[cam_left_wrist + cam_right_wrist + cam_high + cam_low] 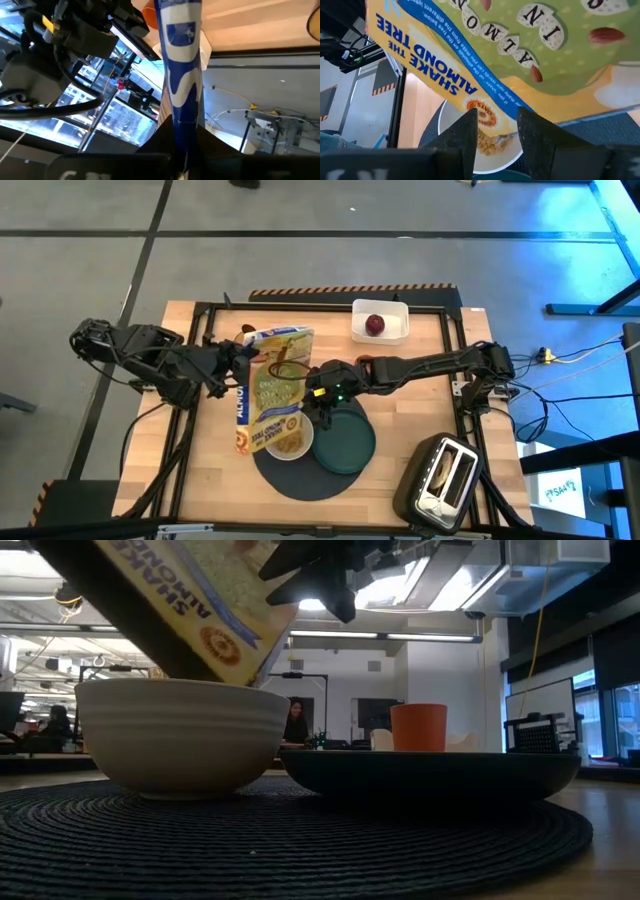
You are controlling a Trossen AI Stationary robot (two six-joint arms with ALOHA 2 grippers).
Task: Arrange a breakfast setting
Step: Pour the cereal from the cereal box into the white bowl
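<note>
A yellow-green cereal box (272, 385) hangs tilted, its lower end over the white bowl (290, 445). The bowl holds brown cereal (487, 142) and stands on the round dark mat (300, 480) beside the dark green plate (350, 445). My left gripper (238, 368) is shut on the box. My right gripper (318, 398) is open at the box's right side, its fingertips (470, 117) by the box's lower edge. A red apple (375, 325) lies in the white tub (395, 330). The orange cup (418, 727) stands behind the plate. A bagel piece shows in the toaster. My left gripper pinches the box between its two fingers (165, 140) at its left long edge (182, 107), toward the box's raised far end. The fingers slant down from the table's left. The box is lifted clear and slopes down toward the bowl. My right gripper: whether it touches the box I cannot tell.
A black-and-silver toaster (445, 475) stands at the near right corner. A black frame (200, 395) runs around the wooden tabletop. People sit in the room beyond the table (296, 720).
</note>
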